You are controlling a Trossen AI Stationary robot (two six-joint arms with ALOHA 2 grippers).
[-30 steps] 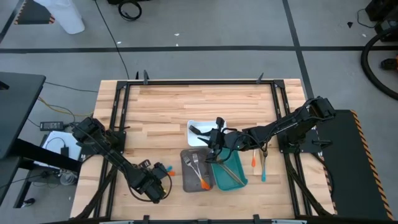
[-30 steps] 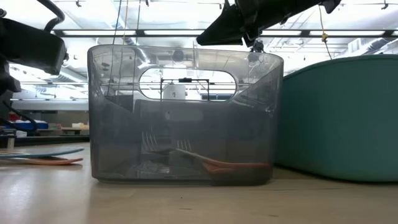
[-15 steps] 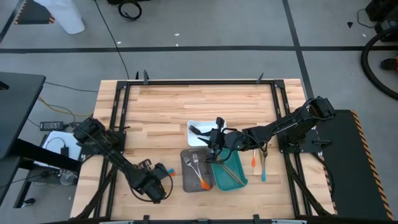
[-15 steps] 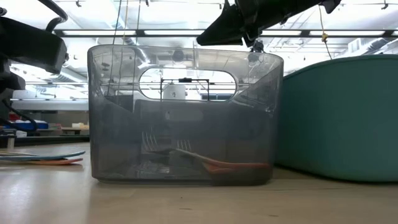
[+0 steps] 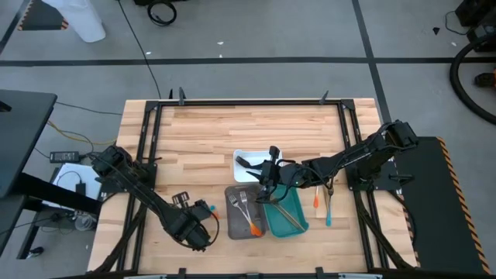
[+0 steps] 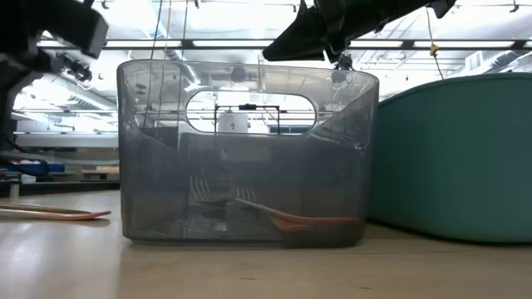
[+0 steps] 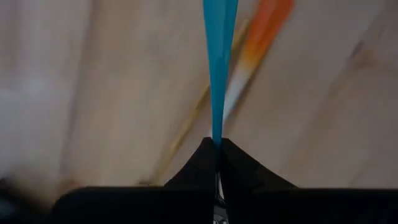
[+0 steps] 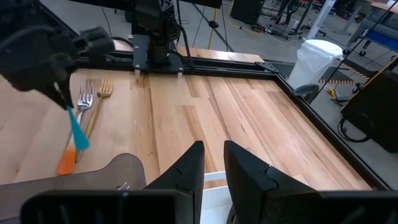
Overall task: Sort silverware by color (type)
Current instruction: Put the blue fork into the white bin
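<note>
Just now left gripper [image 7: 216, 144] – blue utensil [image 7: 217, 62] lifted.

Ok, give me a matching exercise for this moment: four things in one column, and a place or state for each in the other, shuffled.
Things:
1. left gripper
2. blue utensil
3. grey tray
4. white tray

Places or states:
A. holds forks and an orange-handled piece
B. farther from the table's front edge than the other two trays
C. hanging above the table, pinched at one end
D. shut, lifted off the wood

Pairs: 1-D, 2-C, 3-A, 4-B
</note>
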